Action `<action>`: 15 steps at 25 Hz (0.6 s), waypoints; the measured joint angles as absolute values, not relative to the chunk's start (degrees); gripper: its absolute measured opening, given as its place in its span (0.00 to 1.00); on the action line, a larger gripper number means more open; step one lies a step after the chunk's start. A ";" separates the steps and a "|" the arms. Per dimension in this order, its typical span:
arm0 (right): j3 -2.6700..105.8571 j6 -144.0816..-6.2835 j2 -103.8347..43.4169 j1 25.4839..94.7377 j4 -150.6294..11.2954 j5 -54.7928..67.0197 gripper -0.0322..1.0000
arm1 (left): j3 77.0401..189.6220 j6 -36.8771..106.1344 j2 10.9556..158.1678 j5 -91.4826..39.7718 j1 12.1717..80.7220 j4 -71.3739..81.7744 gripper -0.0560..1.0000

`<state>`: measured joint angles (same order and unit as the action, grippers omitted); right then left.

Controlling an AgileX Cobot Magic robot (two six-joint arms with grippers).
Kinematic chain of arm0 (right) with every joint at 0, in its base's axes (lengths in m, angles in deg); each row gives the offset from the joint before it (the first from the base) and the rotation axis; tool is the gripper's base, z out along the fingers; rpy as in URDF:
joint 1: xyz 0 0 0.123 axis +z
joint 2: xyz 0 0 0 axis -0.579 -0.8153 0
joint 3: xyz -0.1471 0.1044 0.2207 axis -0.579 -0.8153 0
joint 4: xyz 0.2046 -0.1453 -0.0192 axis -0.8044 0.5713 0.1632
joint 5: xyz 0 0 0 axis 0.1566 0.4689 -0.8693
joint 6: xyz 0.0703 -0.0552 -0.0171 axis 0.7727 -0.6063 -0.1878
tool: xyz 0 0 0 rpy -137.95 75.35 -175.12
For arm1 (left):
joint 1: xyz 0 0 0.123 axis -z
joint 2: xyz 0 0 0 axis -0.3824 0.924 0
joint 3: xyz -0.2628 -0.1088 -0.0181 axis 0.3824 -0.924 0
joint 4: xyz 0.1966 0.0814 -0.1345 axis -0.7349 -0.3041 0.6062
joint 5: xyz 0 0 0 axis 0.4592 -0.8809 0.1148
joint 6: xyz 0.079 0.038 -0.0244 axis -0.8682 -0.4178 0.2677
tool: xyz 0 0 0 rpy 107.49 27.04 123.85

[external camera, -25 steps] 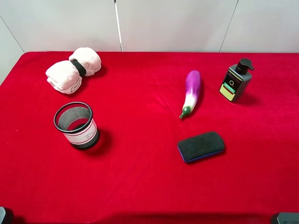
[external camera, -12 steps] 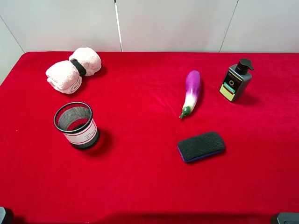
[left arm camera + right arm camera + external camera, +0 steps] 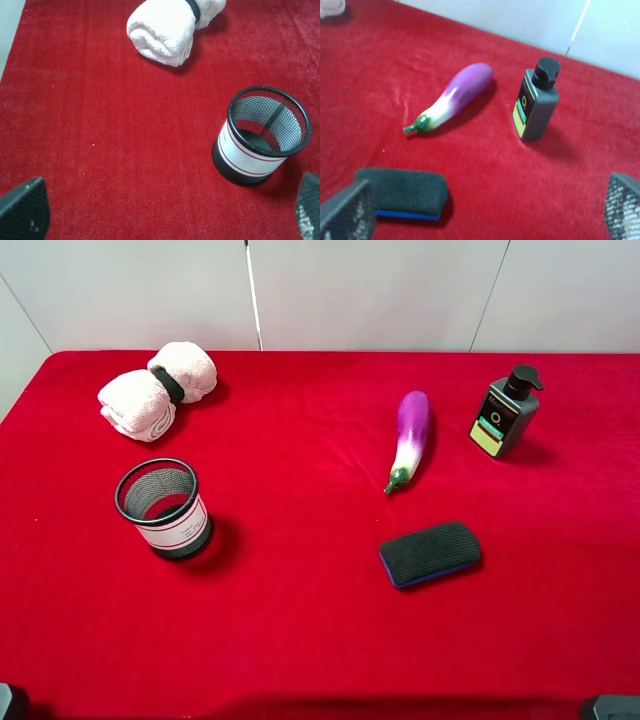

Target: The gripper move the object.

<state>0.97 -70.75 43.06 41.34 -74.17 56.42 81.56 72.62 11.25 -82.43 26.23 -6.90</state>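
Observation:
The pump bottle [image 3: 504, 416], dark and squarish with a black pump top and a green and cream label, stands upright at the back right of the red table. It also shows in the right wrist view [image 3: 536, 101], well ahead of my right gripper [image 3: 485, 209]. That gripper is open and empty, with its mesh-padded fingertips [image 3: 347, 210] wide apart. My left gripper [image 3: 165, 210] is open and empty too, high over the cloth near the black mesh cup [image 3: 262, 135].
A purple eggplant [image 3: 410, 438] lies left of the bottle. A black eraser block [image 3: 431, 553] lies in front of it. The black mesh cup [image 3: 163, 508] stands at the left. A rolled pink towel [image 3: 157, 388] lies at the back left. A red cloth [image 3: 300, 620] covers the table.

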 joint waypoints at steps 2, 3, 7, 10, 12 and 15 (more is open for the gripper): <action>0.92 -70.75 43.28 41.34 -74.53 56.42 0.70 | 81.56 72.62 11.25 -82.43 26.23 -6.90 0.98; 0.73 -70.75 43.28 41.34 -74.82 56.42 0.70 | 81.56 72.62 11.25 -82.43 26.23 -6.90 0.98; 0.40 -70.75 43.33 41.34 -75.40 56.63 0.70 | 81.56 72.62 11.25 -82.43 26.23 -6.90 0.98; 0.40 -70.75 43.33 41.34 -75.47 56.63 0.70 | 81.56 72.62 11.25 -82.43 26.23 -6.90 0.98; 0.40 -70.75 43.33 41.34 -75.54 56.63 0.70 | 81.56 72.62 11.25 -82.43 26.23 -6.90 0.98; 0.40 -70.75 43.33 41.34 -75.54 56.63 0.70 | 81.56 72.62 11.25 -82.43 26.23 -6.90 0.98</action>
<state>0.40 -70.75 43.33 41.34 -75.54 56.63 81.56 72.62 11.25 -82.43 26.23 -6.90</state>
